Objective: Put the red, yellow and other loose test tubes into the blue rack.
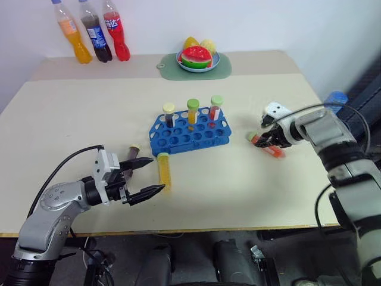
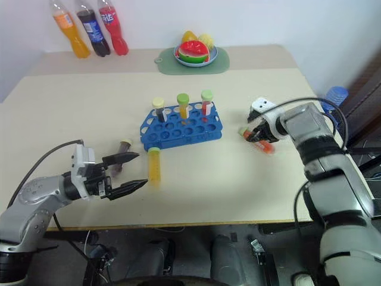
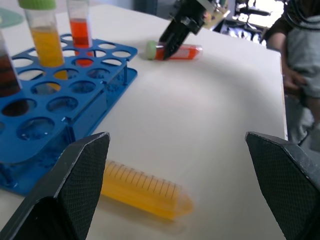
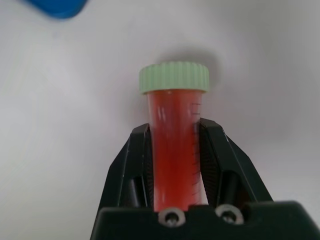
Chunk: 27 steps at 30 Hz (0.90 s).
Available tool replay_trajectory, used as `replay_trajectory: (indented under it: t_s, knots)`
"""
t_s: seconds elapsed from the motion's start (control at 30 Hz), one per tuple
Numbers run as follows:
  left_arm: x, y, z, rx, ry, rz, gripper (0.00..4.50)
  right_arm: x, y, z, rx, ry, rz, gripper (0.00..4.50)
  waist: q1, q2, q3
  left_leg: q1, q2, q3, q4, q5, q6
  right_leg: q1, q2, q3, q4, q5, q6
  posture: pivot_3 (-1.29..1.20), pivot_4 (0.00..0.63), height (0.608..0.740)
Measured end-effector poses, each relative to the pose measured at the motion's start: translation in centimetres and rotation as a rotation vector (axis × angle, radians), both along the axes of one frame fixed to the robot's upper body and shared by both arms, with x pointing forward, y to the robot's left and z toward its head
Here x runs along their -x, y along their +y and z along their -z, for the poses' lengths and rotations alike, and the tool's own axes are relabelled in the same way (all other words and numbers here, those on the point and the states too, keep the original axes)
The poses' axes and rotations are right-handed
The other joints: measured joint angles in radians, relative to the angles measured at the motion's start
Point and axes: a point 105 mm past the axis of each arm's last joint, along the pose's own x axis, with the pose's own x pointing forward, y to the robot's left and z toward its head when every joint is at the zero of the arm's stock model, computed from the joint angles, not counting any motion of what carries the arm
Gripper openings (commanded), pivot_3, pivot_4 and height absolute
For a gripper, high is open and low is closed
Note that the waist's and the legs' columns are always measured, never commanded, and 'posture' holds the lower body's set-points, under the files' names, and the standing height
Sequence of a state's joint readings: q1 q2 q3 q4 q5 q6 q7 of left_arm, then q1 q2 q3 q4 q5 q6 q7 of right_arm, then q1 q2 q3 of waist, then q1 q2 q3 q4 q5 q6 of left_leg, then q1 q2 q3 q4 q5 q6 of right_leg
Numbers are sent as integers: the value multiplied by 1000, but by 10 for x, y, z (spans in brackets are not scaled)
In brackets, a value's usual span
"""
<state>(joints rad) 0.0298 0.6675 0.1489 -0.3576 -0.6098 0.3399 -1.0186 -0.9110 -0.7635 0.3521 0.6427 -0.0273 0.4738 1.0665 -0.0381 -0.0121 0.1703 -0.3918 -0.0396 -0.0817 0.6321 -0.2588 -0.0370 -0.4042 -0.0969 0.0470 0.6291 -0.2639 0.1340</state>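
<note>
Right gripper (image 4: 175,165): clamping the red tube (image 4: 174,150), cap jutting past the fingertips, tube lying on the table (image 1: 250,185).
Left gripper (image 1: 147,176): gaping wide; yellow tube (image 1: 164,171) lying just beyond its tips.
Blue rack (image 1: 189,132): sitting between both grippers, yellow tube lying at its front edge.

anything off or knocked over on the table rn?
No spill or damage shows. Three tubes lie on their sides off the blue rack: the yellow tube and the dark tube in front of it near the open left pincer, the red tube to its right, clamped in the right pincer. Three others stand upright in it.
</note>
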Motion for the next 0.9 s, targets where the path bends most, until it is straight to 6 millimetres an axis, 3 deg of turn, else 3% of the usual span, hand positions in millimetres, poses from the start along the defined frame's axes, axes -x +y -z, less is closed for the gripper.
replay_trajectory:
  t_s: [0.1, 0.23, 0.47, 0.63, 0.9]
  knots:
    - [1, 1, 2, 2, 6, -6, 4500, 3, 14, -18, -157, -207, -98, 783, -7, 0, 1, 1, 1, 0, 0, 0, 0, -1, 0, 1, 1, 0, 0, 0, 150, 740]
    - [1, 1, 2, 0, 7, -4, 4500, 27, 59, -44, -424, -392, -325, 783, -9, 2, 2, 1, 3, -1, -2, 0, 0, -2, 3, 1, 2, 0, 0, 0, 150, 740]
    - [-3, 8, 7, -10, 23, -5, 4500, 25, 113, -63, -728, -558, -341, 783, -4, 2, 2, 1, 2, -3, -1, 0, 0, -2, 2, 1, 2, 0, -1, 0, 150, 740]
    - [-4, 9, 7, -10, 22, -6, 4500, 6, 128, -64, -833, -626, -224, 783, -2, 2, 2, 1, 2, -3, -2, 1, -1, -2, 1, 1, 2, 0, -1, 0, 150, 740]
    - [-3, 8, 8, -3, 20, -17, 4500, -2, 127, -39, -820, -669, -159, 783, -6, 2, 2, 1, 2, -3, -2, 1, -1, -3, 1, 1, 3, 0, -1, 0, 150, 740]
